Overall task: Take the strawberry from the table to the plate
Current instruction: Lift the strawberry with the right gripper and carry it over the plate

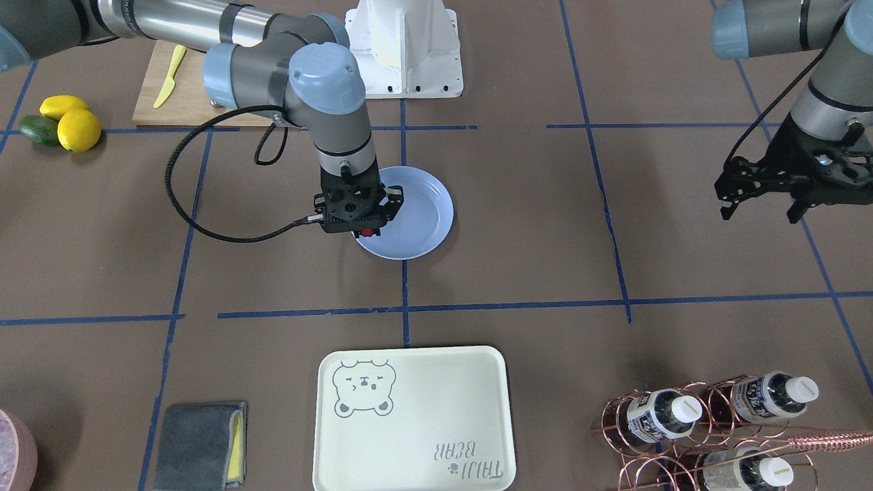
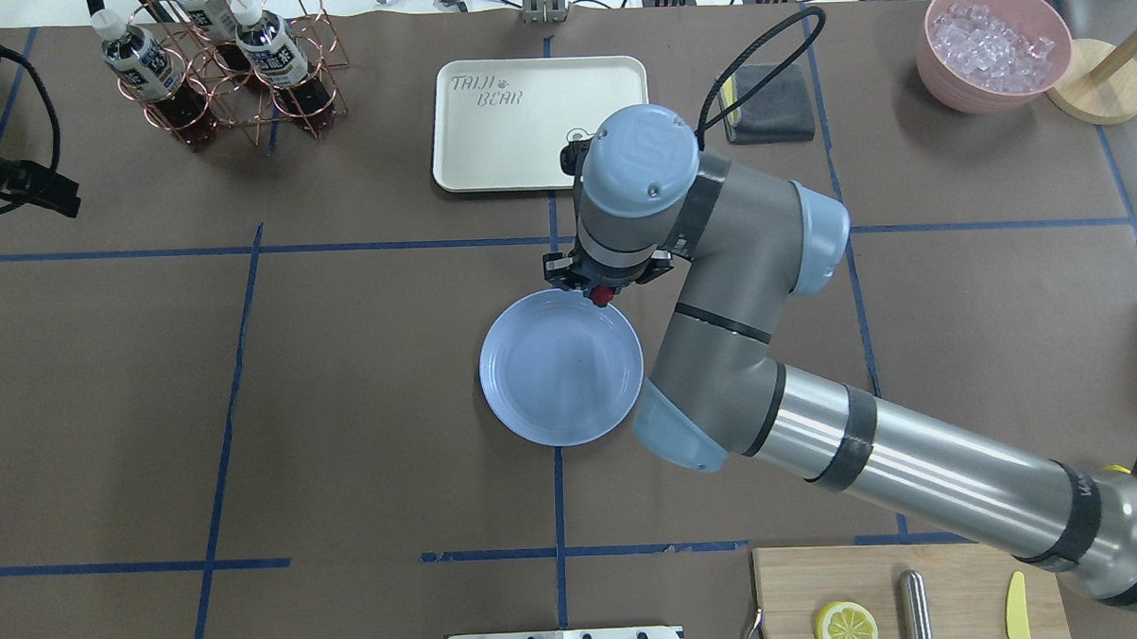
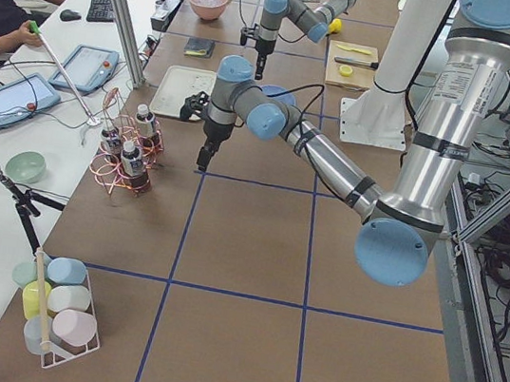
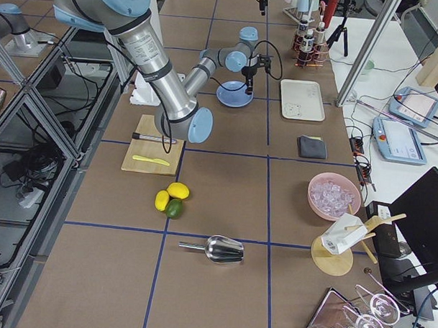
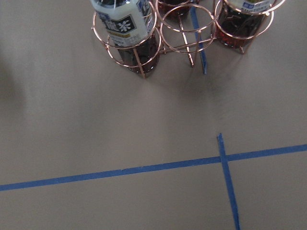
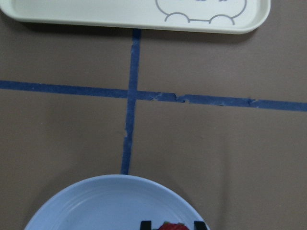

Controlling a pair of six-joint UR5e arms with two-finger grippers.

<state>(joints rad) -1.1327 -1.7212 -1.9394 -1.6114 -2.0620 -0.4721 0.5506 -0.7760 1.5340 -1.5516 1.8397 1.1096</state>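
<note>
The small red strawberry [image 1: 368, 232] sits between the fingertips of my right gripper [image 1: 367, 228], which is shut on it. The gripper points straight down over the edge of the light blue plate [image 1: 423, 211] nearest the cream tray. From overhead the strawberry [image 2: 604, 296] shows just under the wrist at the plate's [image 2: 561, 386] rim. In the right wrist view the strawberry [image 6: 170, 226] lies between two black fingertips [image 6: 145, 224] above the plate [image 6: 115, 206]. My left gripper [image 1: 760, 209] hangs open and holds nothing, above the brown table [image 1: 518, 225], far to the side.
A cream bear tray [image 1: 409, 423] lies beyond the plate. A copper rack of bottles [image 1: 709, 423] stands under the left arm's side. Two lemons and an avocado [image 1: 65, 124], a cutting board [image 1: 177, 102], a grey cloth [image 1: 198, 443] and a pink ice bowl [image 2: 994, 44] sit around the edges.
</note>
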